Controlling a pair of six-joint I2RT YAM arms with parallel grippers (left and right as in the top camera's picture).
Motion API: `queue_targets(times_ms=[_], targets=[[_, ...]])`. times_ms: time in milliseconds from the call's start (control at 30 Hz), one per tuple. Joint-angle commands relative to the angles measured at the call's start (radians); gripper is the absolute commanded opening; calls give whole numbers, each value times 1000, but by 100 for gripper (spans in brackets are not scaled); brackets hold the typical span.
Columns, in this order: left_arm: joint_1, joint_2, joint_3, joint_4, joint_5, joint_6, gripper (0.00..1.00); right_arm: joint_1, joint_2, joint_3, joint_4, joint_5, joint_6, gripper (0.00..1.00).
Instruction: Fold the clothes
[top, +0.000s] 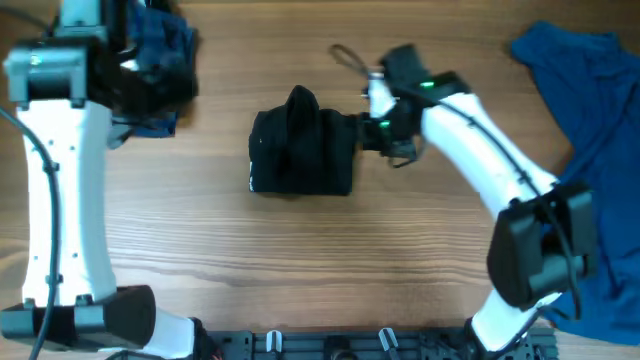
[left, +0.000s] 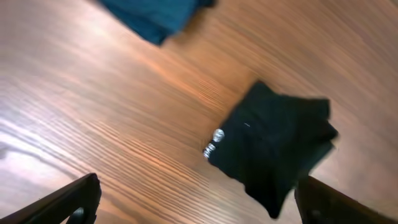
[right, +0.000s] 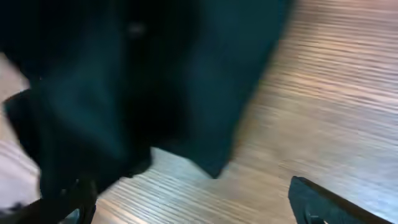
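A folded black garment (top: 300, 150) lies in the middle of the wooden table; it also shows in the left wrist view (left: 273, 146) and fills the upper left of the right wrist view (right: 137, 81). My right gripper (top: 368, 133) sits at the garment's right edge; its fingers (right: 193, 202) are spread wide and empty above the wood. My left gripper (top: 150, 80) is at the far left over a folded blue garment (top: 160, 45); its fingers (left: 199, 202) are wide apart and empty.
A large blue garment (top: 590, 130) lies crumpled at the table's right edge. The folded blue garment also shows at the top of the left wrist view (left: 155, 15). A dark cable loop (top: 345, 57) lies behind the right gripper.
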Motion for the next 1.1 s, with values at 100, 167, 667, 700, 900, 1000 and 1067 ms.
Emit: queue_targets(times_ms=[100,167,667,700,900,1000,1067], targets=[[145,8,-32,-27,-2,-25,100,203,-24,122,19,249,149,100],[157,8,-32,-38,-2,-25,100,215,-18,122,28,249,159,99],[159,8,-32,-39,-2,-25,100,308,108,122,119,358,118,98],[159,8,-32,-39,-2,-25,100,310,115,122,119,358,117,97],[159,8,-32,-39,-2,-25,100,309,158,122,119,415,127,74],[159,8,-32,-39,-2,-25,100,303,158,122,115,436,140,48],[159,8,-32,-39,-2,-25,100,297,158,122,109,437,141,40]])
